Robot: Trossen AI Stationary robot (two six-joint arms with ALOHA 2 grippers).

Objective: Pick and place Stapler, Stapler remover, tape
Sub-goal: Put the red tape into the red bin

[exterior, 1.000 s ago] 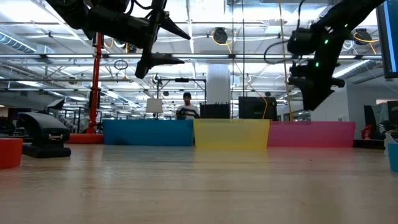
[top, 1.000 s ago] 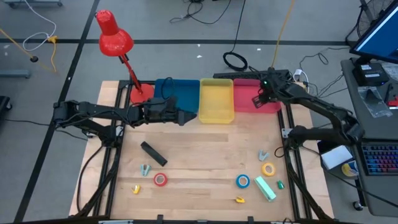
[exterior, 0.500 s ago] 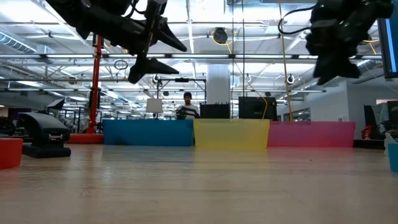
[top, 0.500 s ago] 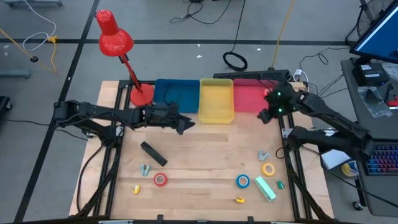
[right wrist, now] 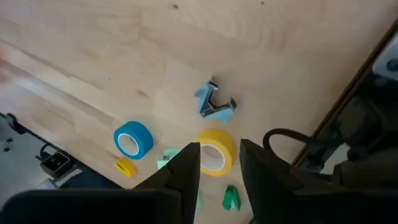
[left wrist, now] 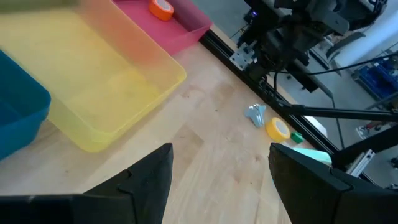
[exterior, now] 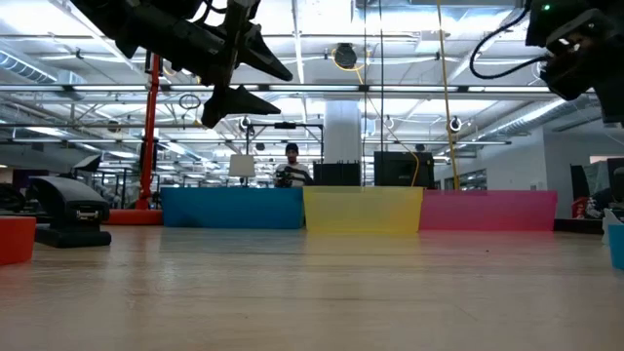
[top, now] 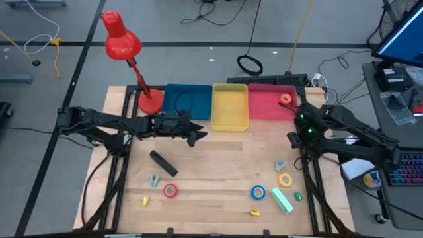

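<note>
The orange tape (top: pixel 286 99) lies in the pink bin (top: pixel 264 109). The black stapler (top: pixel 162 162) rests on the table's left half, with the red tape (top: pixel 170 191) and one grey-blue stapler remover (top: pixel 154 179) nearer the near edge. The blue tape (top: pixel 258 192), the yellow tape (top: pixel 285 179) and a second remover (top: pixel 280 164) lie on the right. My left gripper (top: pixel 200 135) hovers open in front of the blue and yellow bins. My right gripper (right wrist: pixel 219 163) is mostly closed and empty, high above the yellow tape (right wrist: pixel 214 155) and the remover (right wrist: pixel 214 106).
Blue (top: pixel 188 102), yellow (top: pixel 230 106) and pink bins stand in a row at the far edge. A red lamp (top: pixel 122 39) stands at the far left corner. A light green block (top: pixel 282 200), a small green piece (top: pixel 297 196) and small yellow pieces (top: pixel 254 212) lie near the near edge.
My right gripper has drawn back from above the pink bin toward the table's right and near side, rising; the orange tape now shows lying in that bin. My left gripper has shifted a little toward the near edge, still open.
</note>
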